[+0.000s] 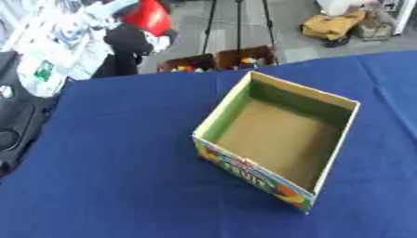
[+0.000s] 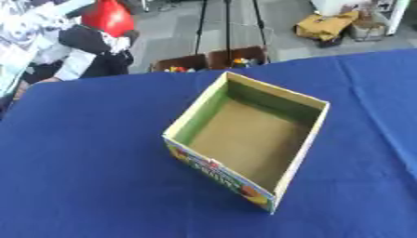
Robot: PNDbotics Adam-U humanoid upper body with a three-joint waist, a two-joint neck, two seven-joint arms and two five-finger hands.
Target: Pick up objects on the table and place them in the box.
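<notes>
Table cover: a dark blue cloth [image 1: 122,153] fills most of the view, a little askew.
Floor: grey [image 1: 285,18], beyond the far edge of the table.
Stand: thin black legs [image 2: 213,23] rise from the floor.
Crates: two brown open boxes [image 1: 218,60] just behind the table, small colourful items inside.
Yellow bag: on the floor [image 1: 332,25], top right.
Light: bright, even.

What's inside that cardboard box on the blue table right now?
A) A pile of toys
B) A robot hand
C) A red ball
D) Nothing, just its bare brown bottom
D: the box stands open on the blue table, and only its bare brown floor shows inside.
</notes>
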